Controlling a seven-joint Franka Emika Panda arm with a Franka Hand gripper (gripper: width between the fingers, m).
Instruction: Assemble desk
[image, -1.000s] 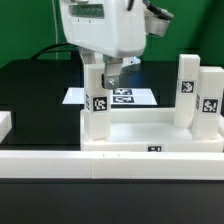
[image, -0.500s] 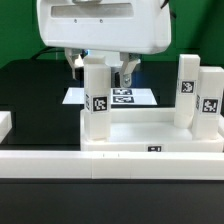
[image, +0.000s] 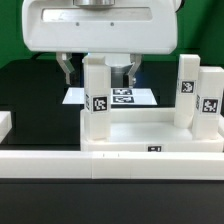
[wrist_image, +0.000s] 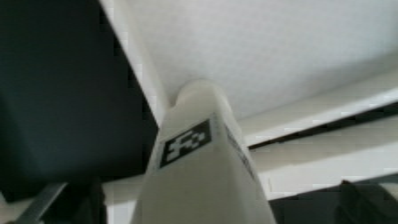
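**Item: desk, part-assembled; moment before closing on one leg again.**

Location of parts: the desk top (image: 150, 138) was recorded in the lower centre and right of the exterior view, lying rim-up on the dark table (image: 30, 85). Three legs stood upright in it: the near leg (image: 96, 98) at centre frame, and two further legs (image: 186, 90) (image: 210, 98) at the right edge. A plain white rail (image: 60, 165) ran across the bottom of the frame. The marker board (image: 128, 97) lay flat behind the near leg.

Gripper (image: 98, 68): seen just above mid-frame, fingers (image: 66, 68) spread wide on either side of the near leg's top, nothing held. In the wrist view the same leg (wrist_image: 199, 160) rose between the finger tips, apart from both.

Handling note, as a judgement: the leg appeared only part-seated and let go for a fresh grip. Closing on the leg to turn it further would be advised, with no sideways drift, so that neither finger pushes it askew and disturbs the joint. Seating could not be confirmed from these views.

Markings: black-and-white square tags were noted on each leg, on the desk top's front rim and on the marker board. No brand or readable writing was found.
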